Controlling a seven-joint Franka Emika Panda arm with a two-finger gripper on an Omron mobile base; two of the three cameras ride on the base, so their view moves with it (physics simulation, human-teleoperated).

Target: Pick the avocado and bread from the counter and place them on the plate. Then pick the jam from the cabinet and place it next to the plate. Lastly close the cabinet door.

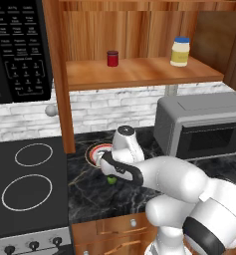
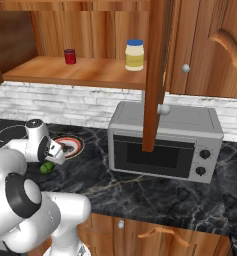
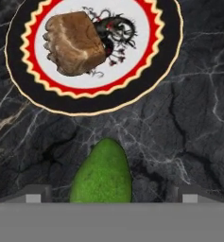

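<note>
Bread lies on the plate, avocado on the counter beside it.
Gripper jaws spread above the avocado; jam and yellow jar on the cabinet shelf.

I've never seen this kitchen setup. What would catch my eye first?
The bread sits on the plate, while the avocado lies on the counter beside it, below the open gripper's fingers. Up on the open cabinet's shelf stand the jam and a pale jar.
</note>
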